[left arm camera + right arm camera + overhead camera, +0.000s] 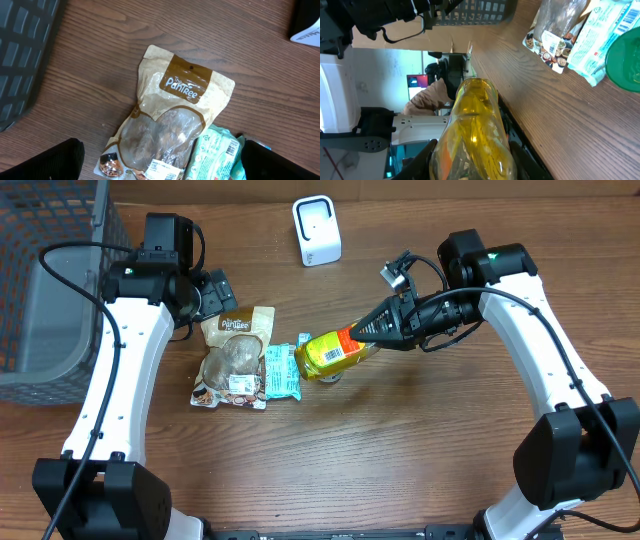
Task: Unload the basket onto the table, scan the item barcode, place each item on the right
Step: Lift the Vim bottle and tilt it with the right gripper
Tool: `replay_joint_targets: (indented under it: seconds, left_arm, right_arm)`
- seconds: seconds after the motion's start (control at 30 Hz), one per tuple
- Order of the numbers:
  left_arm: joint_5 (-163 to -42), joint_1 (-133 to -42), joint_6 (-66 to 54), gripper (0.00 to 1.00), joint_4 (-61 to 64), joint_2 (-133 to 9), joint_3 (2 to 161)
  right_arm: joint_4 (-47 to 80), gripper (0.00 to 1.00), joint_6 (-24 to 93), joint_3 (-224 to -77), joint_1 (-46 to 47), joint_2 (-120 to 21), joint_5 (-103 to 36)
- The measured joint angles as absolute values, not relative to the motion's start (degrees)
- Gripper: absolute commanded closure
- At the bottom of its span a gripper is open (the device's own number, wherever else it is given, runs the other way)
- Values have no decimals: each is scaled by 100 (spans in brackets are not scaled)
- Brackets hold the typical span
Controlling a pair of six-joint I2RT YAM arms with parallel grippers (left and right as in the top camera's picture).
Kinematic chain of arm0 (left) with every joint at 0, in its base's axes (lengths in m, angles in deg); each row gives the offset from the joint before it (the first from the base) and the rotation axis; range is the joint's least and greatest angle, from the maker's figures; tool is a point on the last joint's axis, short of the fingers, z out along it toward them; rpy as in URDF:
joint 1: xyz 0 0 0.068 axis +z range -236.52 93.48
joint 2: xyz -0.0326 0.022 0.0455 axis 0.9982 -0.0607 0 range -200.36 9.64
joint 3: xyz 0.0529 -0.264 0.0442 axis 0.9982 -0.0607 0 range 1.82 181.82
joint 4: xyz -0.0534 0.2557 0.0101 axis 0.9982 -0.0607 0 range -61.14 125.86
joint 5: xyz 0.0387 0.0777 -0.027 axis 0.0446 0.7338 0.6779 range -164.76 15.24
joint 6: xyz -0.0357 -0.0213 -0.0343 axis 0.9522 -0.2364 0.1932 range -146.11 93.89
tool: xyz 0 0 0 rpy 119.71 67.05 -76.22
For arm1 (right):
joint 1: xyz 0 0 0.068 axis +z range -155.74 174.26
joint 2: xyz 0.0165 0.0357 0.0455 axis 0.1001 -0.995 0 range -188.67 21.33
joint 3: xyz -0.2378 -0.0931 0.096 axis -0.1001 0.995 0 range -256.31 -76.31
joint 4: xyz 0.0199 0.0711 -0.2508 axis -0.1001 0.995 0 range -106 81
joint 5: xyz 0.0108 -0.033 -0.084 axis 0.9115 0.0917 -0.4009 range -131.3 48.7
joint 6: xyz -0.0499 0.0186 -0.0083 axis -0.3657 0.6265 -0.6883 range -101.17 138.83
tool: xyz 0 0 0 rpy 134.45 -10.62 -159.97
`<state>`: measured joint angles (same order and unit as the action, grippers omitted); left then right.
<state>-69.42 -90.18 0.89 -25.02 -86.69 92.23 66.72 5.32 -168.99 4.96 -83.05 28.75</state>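
My right gripper [372,330] is shut on a yellow bottle [335,352] with a yellow and red label, holding it on its side well above the table's middle. The right wrist view shows the bottle [472,130] filling the space between both fingers [415,162]. A white scanner [317,230] stands upright at the back centre, apart from the bottle. My left gripper [215,290] hangs open over a brown Pantree pouch [170,125], with nothing between its fingers [50,160].
The pouch [237,345] lies flat left of centre, with a teal packet [281,372] against its right side. A grey plastic basket [50,280] fills the far left. A green round thing [625,62] lies by the teal packet [600,35].
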Motion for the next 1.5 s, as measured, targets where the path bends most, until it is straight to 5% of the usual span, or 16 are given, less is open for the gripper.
replay_joint_targets:
  seconds: [1.5]
  left_arm:
    - [-6942, -9018, 87, 0, -2502, -8669, 9223]
  right_arm:
    - [6700, 83, 529, -16899, 496, -8305, 2726]
